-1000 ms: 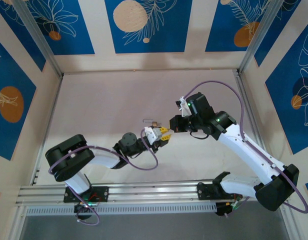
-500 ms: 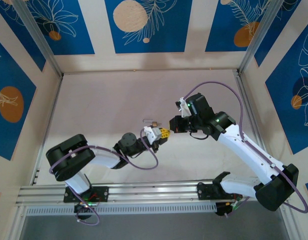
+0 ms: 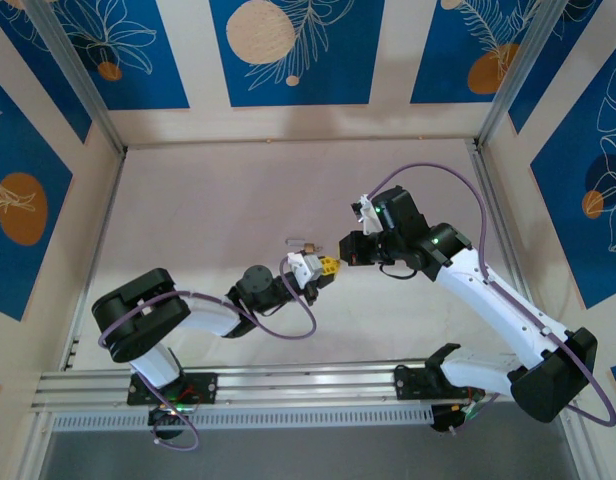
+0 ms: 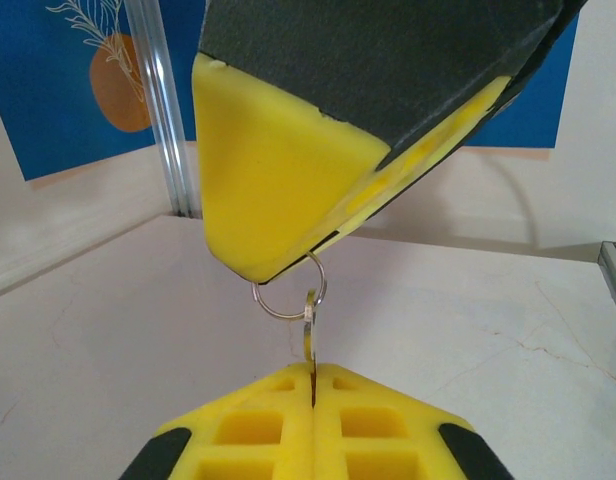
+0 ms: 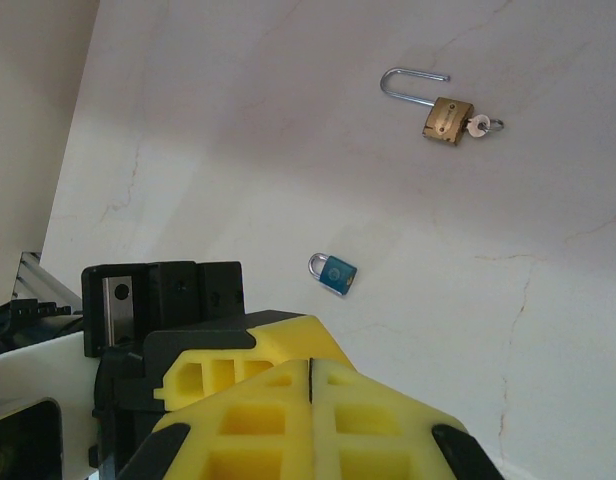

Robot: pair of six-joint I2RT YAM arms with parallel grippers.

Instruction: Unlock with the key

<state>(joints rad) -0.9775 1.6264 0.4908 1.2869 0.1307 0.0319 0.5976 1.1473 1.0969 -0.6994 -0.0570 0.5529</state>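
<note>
Key, thin metal, round wire ring

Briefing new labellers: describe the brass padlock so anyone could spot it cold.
On the pale marbled table, look toward the upper right of the right wrist view. The brass padlock lies there flat. Unlike the smaller blue piece nearer the camera, it has a brass body, a long silver shackle with one end free, and a small key stuck in it.
</note>
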